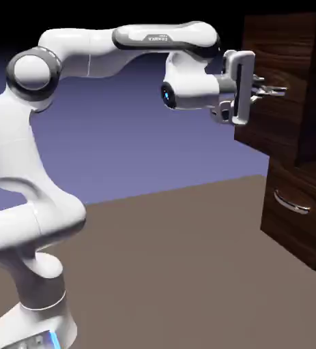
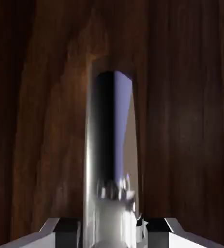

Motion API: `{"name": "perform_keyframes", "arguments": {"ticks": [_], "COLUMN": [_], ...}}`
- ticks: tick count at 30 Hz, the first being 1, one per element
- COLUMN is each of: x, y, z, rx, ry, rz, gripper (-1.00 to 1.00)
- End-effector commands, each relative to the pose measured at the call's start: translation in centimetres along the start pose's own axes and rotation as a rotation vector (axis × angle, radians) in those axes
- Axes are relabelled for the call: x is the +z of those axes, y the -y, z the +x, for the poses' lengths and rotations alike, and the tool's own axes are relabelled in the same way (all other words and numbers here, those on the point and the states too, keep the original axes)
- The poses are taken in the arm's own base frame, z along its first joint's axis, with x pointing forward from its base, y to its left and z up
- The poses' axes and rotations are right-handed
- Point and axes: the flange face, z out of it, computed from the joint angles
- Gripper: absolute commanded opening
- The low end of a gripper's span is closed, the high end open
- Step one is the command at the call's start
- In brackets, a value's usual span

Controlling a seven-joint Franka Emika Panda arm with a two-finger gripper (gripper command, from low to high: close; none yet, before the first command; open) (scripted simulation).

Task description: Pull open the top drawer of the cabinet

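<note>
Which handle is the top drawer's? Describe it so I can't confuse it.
Find the cabinet at the exterior view's right; its upper, taller front is the top drawer, jutting out. Its handle is the straight silver bar between the gripper fingers, unlike the curved handle below.

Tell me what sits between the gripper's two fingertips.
The top drawer's silver bar handle runs between the gripper's fingertips, plainest in the hand view.
</note>
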Motion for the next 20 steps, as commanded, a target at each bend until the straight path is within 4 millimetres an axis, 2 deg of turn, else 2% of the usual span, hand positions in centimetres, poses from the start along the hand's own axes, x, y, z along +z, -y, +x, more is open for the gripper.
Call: {"name": "perform_keyframes", "arguments": {"ticks": [1,9,17,18,19,20], "x": [-0.5,-5.3,-12.9,-12.9,-12.9,-14.1], "y": [0.0,0.0,0.0,0.0,0.0,0.0], "z": [0.0,0.0,0.0,0.0,0.0,-0.1], "rx": [0.000,0.000,0.000,0.000,0.000,-0.002], "ry": [-0.001,-0.001,-0.001,-0.001,-0.001,-0.002], "rz": [0.000,0.000,0.000,0.000,0.000,0.000], "gripper": [-1.00,-1.00,-1.00,1.00,1.00,1.00]}}
